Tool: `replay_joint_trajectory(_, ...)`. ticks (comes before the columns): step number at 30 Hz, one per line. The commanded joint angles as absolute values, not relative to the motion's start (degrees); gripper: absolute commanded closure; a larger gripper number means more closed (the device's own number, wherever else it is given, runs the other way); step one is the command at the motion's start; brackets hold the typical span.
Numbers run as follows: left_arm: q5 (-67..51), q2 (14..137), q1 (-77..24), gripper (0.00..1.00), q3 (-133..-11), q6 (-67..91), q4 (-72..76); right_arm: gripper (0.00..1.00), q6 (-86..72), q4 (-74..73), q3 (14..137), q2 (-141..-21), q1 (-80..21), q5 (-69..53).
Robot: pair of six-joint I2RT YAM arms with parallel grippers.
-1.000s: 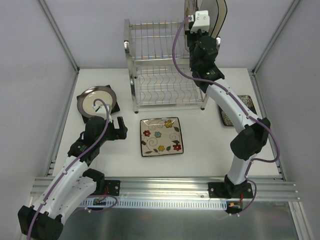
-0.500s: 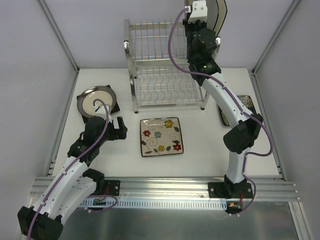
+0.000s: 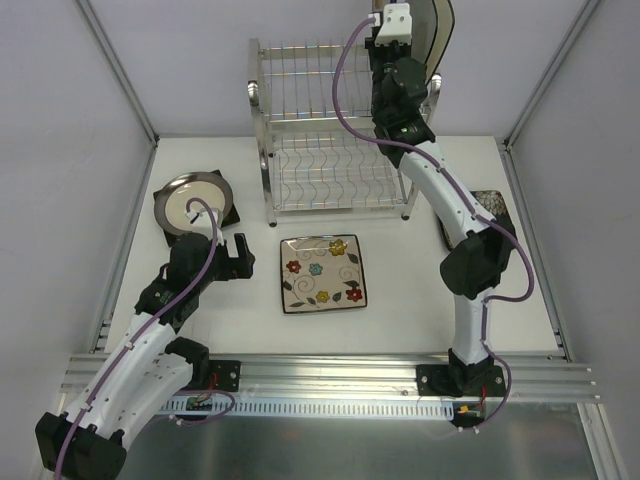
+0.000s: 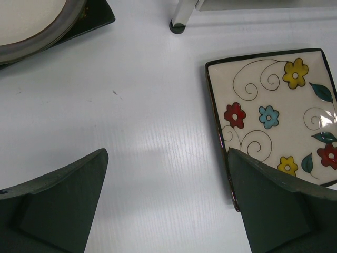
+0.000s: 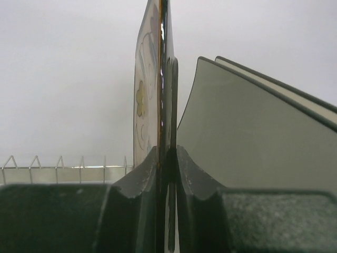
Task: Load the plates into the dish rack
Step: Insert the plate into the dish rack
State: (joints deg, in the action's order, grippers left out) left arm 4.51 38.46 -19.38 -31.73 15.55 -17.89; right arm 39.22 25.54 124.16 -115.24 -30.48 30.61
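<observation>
My right gripper [image 5: 167, 154] is shut on the lower rim of a dark-rimmed cream plate [image 5: 141, 95] with flowers, which stands upright and edge-on to the right wrist camera. In the top view this arm reaches high above the right end of the chrome dish rack [image 3: 330, 130], whose top shelf holds two upright plates at that end. A second flowered square plate [image 3: 323, 273] [image 4: 274, 110] lies flat in front of the rack. My left gripper [image 3: 240, 256] [image 4: 168, 200] hovers open just left of it, nothing between its fingers. A round cream plate [image 3: 193, 200] [image 4: 31, 21] rests on a dark square plate [image 3: 165, 228].
Another dark-rimmed plate [image 3: 495, 208] lies at the right edge of the table, partly hidden by my right arm. A rack foot [image 4: 178, 25] stands on the table near my left gripper. A grey upright plate [image 5: 253, 132] shows right of the held plate.
My right arm has raised the held plate a little higher and drawn its elbow leftward. The left arm and the plates on the table have not moved.
</observation>
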Motion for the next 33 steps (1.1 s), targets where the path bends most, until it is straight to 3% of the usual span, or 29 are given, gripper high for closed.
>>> replay_joint_trajectory(1, 3.9, 38.4, -18.6, 0.01, -32.2, 14.2, -16.5, 0.99, 38.4, 43.0, 129.6, -112.7, -29.8, 28.3)
replay_joint_trajectory(17, 3.7, 38.4, -18.6, 0.01, -32.2, 14.0, -16.4, 0.99, 30.1, 37.8, 112.9, -104.5, -28.8, 27.9)
replay_joint_trajectory(33, 3.5, 37.6, -18.6, 0.01, -32.3, 13.8, -16.4, 0.94, 26.0, 19.2, 114.1, -104.9, -28.8, 22.9)
